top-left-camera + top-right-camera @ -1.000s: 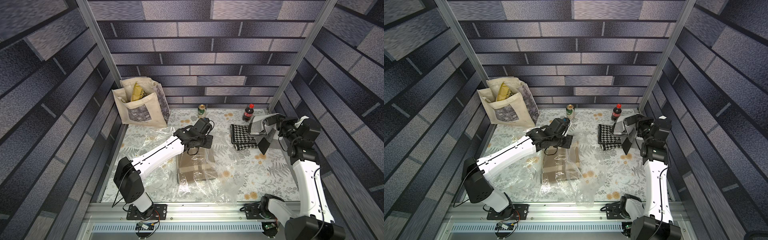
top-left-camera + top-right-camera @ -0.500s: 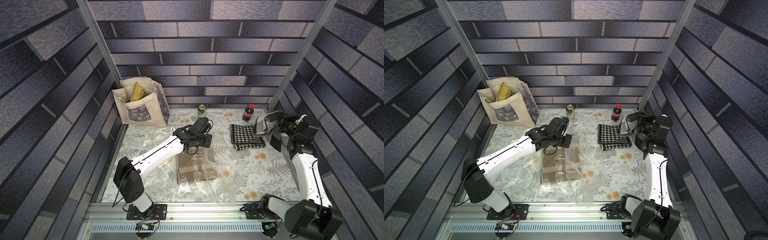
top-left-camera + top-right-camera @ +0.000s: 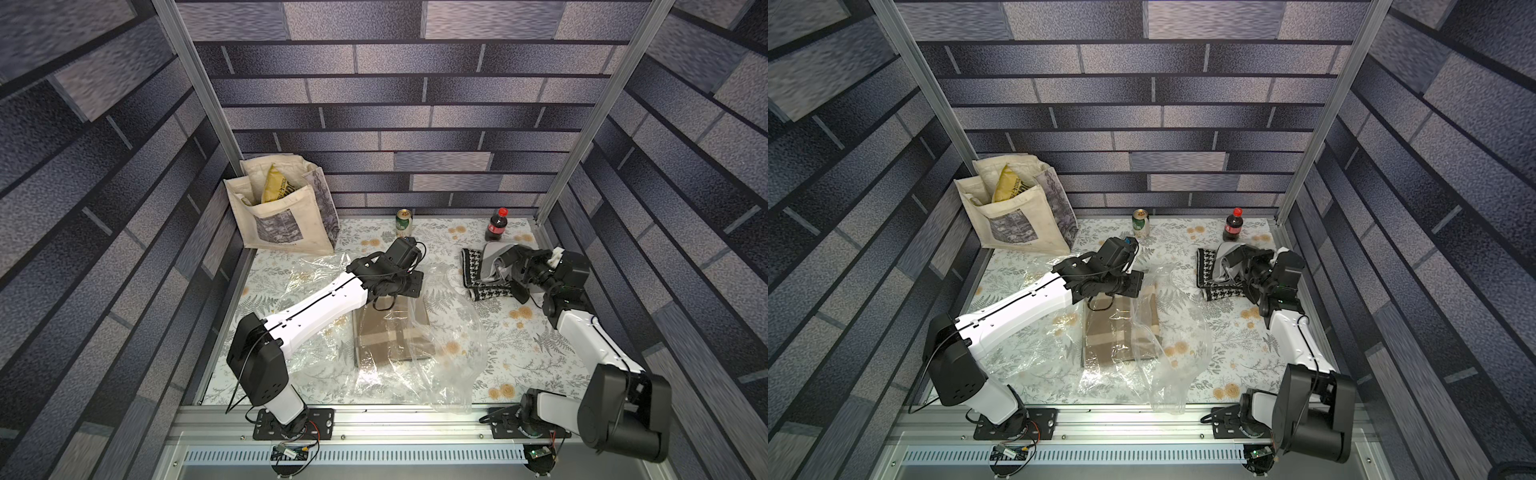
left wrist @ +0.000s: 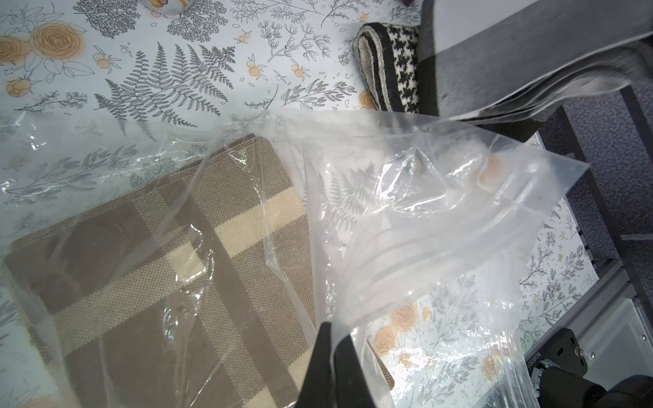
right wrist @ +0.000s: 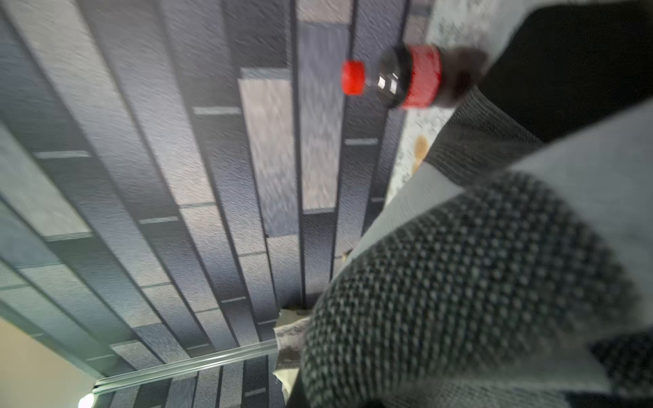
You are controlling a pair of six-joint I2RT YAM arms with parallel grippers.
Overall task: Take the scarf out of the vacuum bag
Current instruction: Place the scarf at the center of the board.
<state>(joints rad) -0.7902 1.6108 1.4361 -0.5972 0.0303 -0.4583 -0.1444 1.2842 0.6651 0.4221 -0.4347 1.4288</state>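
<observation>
Left pincer [image 4: 335,335] clamped tight on a flap of the vacuum bag [image 4: 441,219], with the film lifted off the tabletop [image 4: 159,70] at that edge. In both top views this pincer [image 3: 411,283] sits over the far end of the bag [image 3: 449,345], roughly mid-tabletop. The rest of the bag is spread crinkled and flat toward the near rail. Brown plaid scarf [image 4: 176,265] lies folded flat under the clear film, still in the bag, its far short edge just below the left pincer [image 3: 1133,284]. Top views show it [image 3: 390,336] as a neat rectangle in the middle of the plastic. Right pincer [image 3: 509,267] is nearly closed on a grey scarf [image 3: 492,257] with black bands, held up off the tabletop at the far right. Its fingertips are buried in cloth, so the exact grip point can't be made out. In the right wrist view that cloth [image 5: 477,300] fills the frame beside the wall, blurred. The grey scarf hangs over a houndstooth scarf [image 3: 490,293] lying folded on the tabletop, outside the bag and near its right edge. Whether it touches the bag I cannot tell. Cola bottle [image 3: 495,224] stands upright by the back wall, just behind the grey scarf. Green can [image 3: 403,222] stands upright at the back wall, behind the left pincer. Cream tote bag [image 3: 286,216] stands in the far left corner with a yellow packet [image 3: 276,189] sticking out of it.
</observation>
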